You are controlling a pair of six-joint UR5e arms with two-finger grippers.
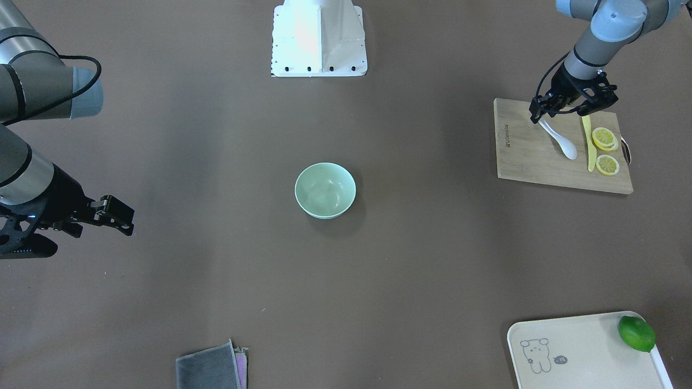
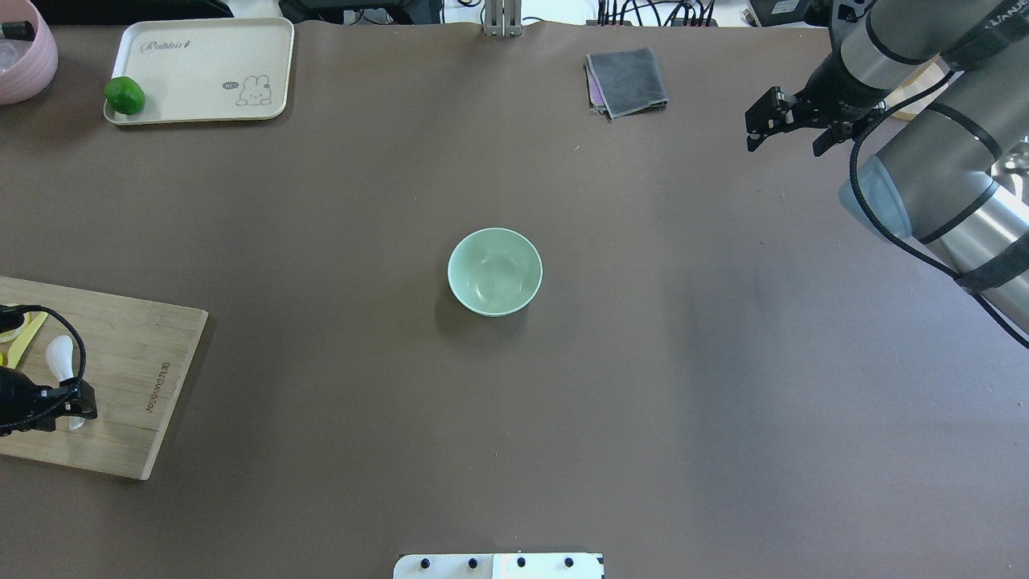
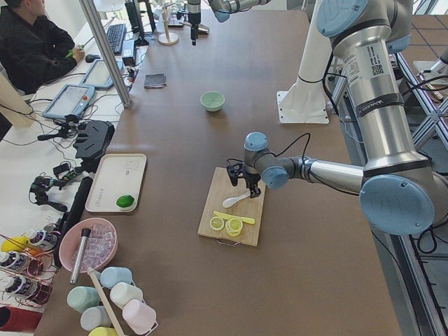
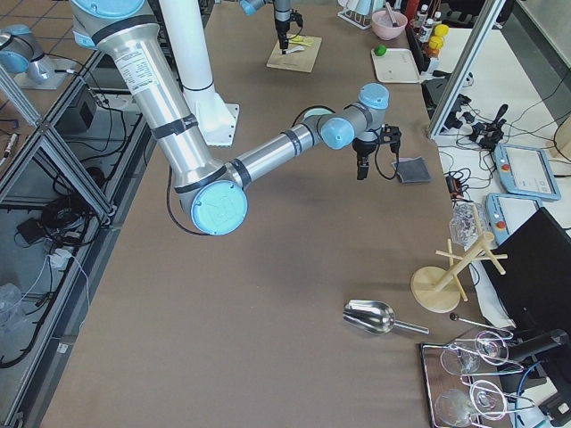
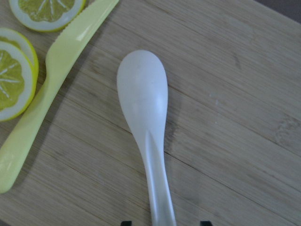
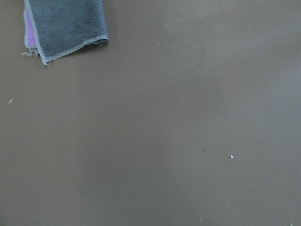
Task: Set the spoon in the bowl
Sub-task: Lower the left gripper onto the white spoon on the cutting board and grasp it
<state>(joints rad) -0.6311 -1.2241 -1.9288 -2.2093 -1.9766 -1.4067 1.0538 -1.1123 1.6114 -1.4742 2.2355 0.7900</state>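
1. Overhead exterior view: the bowl [image 2: 494, 272] stands upright near the middle of the table [image 2: 723, 386]. Its pale green inside is bare, with nothing in it.
2. The spoon [image 5: 143, 99] is outside the bowl and well apart from it. It lies flat on the wooden board [image 1: 532, 162] at the table's end on the robot's left. Its handle points toward the robot's side and its scoop toward the operators' side.
3. The board also carries a thin yellow knife [image 1: 589, 143], which lies just beside the spoon and at a clear angle to it. Past the knife are three lemon slices [image 1: 607, 165], two of them overlapping and one on its own.
4. The left gripper [image 1: 559, 112] hangs over the handle end of the spoon. In the left wrist view its dark fingertips [image 5: 126, 223] stand spread on either side of the handle. Bare wood shows between each tip and the handle, so nothing is gripped.
5. The right gripper [image 1: 131, 226] hovers above bare table near a folded grey cloth [image 2: 631, 80]. Its fingers are apart and hold nothing.
6. A cream tray [image 2: 201, 56] with a rabbit drawing sits in the far corner on the robot's left. It holds one green lime [image 2: 125, 95] at its edge.
7. A pink bowl [image 3: 87, 245] stands just beyond the tray. It is filled with pale cube-like pieces, and a dark stick-like tool rests in them.
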